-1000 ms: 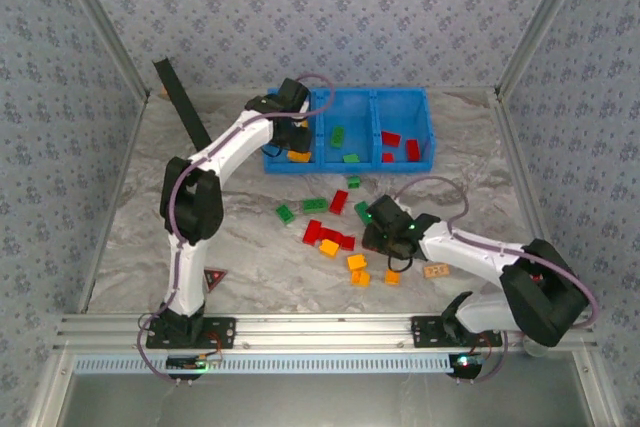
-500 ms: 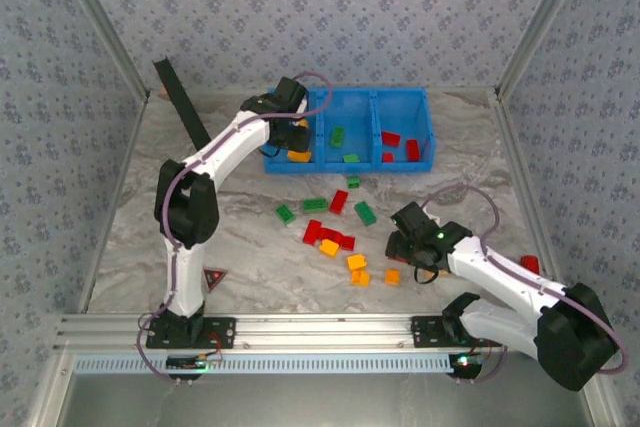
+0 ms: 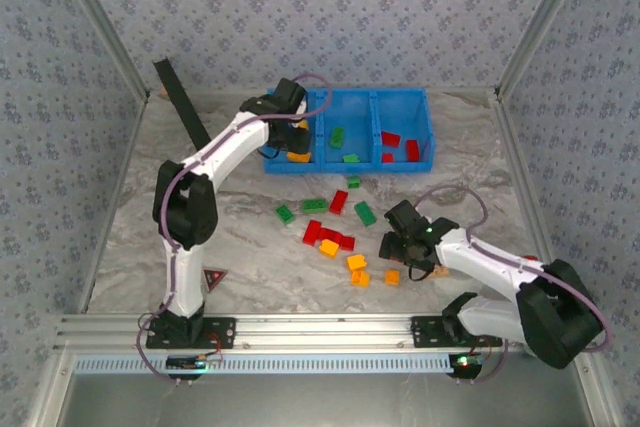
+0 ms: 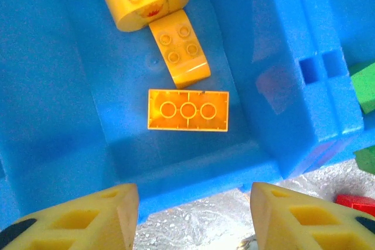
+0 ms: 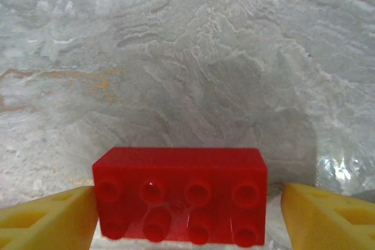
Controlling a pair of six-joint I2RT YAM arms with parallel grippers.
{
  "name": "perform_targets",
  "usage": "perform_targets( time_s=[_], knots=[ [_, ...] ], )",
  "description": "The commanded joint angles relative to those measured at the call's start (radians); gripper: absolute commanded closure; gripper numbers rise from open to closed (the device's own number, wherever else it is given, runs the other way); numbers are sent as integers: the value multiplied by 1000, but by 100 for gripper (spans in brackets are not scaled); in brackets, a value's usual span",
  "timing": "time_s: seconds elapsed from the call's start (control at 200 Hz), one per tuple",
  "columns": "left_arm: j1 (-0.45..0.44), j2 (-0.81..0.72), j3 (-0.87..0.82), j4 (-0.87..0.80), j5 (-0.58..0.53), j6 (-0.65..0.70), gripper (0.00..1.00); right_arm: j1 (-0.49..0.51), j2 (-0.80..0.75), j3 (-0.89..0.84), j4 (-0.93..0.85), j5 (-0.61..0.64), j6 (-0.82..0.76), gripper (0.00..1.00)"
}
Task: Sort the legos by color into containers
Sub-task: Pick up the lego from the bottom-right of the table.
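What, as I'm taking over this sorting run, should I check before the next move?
1. Left gripper empty: ok, fingers apart over the left compartment, nothing between them.
2. Left compartment holds just yellow-orange bricks: ok, three seen.
3. Right gripper gripping the red brick: not ok; the brick sits between open fingers, with a gap beside one.
4. Middle compartment holds green bricks, right compartment holds red bricks: ok from above.
5. Table cleared: not ok, loose bricks of all three colours lie on it.
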Motion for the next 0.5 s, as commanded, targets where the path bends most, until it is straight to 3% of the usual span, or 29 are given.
perform_targets(
  time_s=[0.0,0.255,0.495],
  knots=[
    [-6,-87,-27,-20,14,6,47,-7,47,0,28,-9,-15,23],
    [-99,-250,-186,-45,9,-60,45,-7,88,23,31,-8,-41,48],
    [-309,-400,-468,48,98,-352,44,-48,50,129,-65,8,-138,58]
  ],
)
